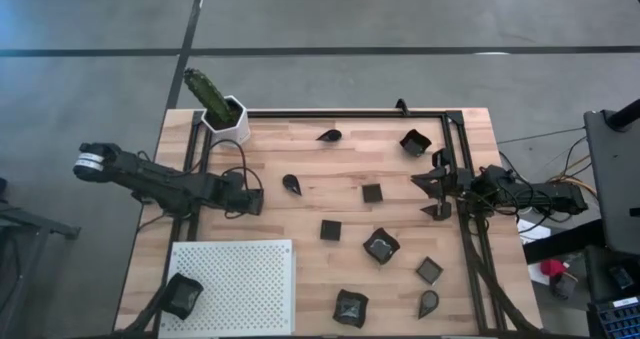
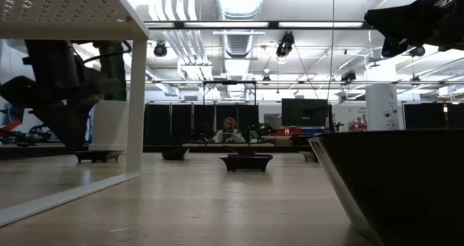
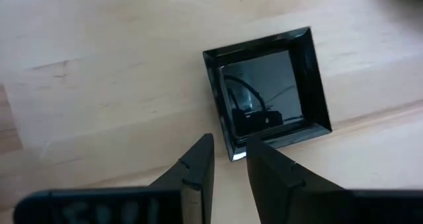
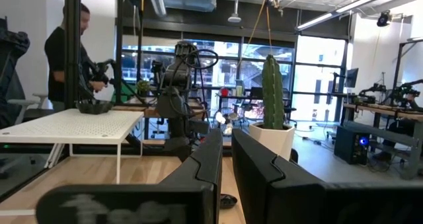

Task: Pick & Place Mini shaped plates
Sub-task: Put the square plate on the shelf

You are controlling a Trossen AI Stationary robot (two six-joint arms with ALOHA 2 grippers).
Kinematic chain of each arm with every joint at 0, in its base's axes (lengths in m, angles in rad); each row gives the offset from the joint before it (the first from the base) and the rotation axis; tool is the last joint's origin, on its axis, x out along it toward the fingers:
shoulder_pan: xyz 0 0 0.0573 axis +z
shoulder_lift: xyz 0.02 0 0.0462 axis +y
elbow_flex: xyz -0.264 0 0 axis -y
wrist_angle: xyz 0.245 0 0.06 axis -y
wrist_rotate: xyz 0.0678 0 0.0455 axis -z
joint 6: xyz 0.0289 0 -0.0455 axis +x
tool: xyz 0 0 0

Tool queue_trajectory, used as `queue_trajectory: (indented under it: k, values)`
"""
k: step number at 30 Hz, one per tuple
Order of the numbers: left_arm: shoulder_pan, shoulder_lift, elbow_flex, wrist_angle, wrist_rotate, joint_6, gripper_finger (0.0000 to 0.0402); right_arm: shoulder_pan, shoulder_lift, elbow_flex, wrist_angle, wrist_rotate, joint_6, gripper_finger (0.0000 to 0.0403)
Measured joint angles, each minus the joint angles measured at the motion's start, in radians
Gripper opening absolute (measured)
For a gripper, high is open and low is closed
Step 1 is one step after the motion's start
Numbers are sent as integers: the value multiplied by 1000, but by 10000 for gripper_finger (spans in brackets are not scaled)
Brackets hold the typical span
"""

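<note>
Several mini shaped plates, small and dark, lie scattered on the wooden table (image 1: 300, 159): teardrops (image 1: 328, 135) (image 1: 292, 183), squares (image 1: 372, 192) (image 1: 331, 229). One more (image 1: 183, 295) sits on the white perforated board (image 1: 240, 279). My left gripper (image 1: 250, 201) (image 3: 231, 168) points down, open, over a glossy square plate (image 3: 268, 95); its fingertips stand on either side of the rim at one corner (image 3: 232, 151). In the high view the gripper hides this plate. My right gripper (image 1: 438, 191) (image 4: 226, 154) waits at the table's right edge, shut and level, with nothing in it. My left gripper comes at the square plate from above, one fingertip (image 3: 198, 161) outside the rim corner and the other (image 3: 264, 161) over the plate's inner edge. Whether either touches the rim I cannot tell. The plate lies flat on the table.
A white hexagonal pot with a green cactus (image 1: 222, 114) stands at the far left corner. Black frame rails (image 1: 350, 112) run along the far and right edges. The white board stands raised on legs (image 2: 134, 101) at the near left. A person (image 4: 66, 59) stands beyond the table.
</note>
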Motion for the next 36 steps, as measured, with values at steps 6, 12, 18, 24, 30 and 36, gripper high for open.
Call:
queue_trajectory:
  k: [6, 12, 18, 24, 30, 36]
  values:
    - [0, 0, 0, 9, -16, -4, 81, 0, 0, 0, -1, 0, 0, 34]
    - [0, 0, -27, 48, -31, -12, 81, 0, 0, 0, -5, 0, 0, 34]
    - [0, 0, -63, 128, -31, -13, 81, 0, 0, 0, -5, 0, 0, 34]
    - [0, 0, -69, 129, -31, -12, 81, 0, 0, 0, -5, 0, 0, 34]
    - [0, 0, -87, 154, -49, -22, 81, 0, 0, 0, -5, 0, 0, 34]
    - [1, 0, -98, 175, -42, -25, 73, 0, 0, 0, -5, 0, 0, 34]
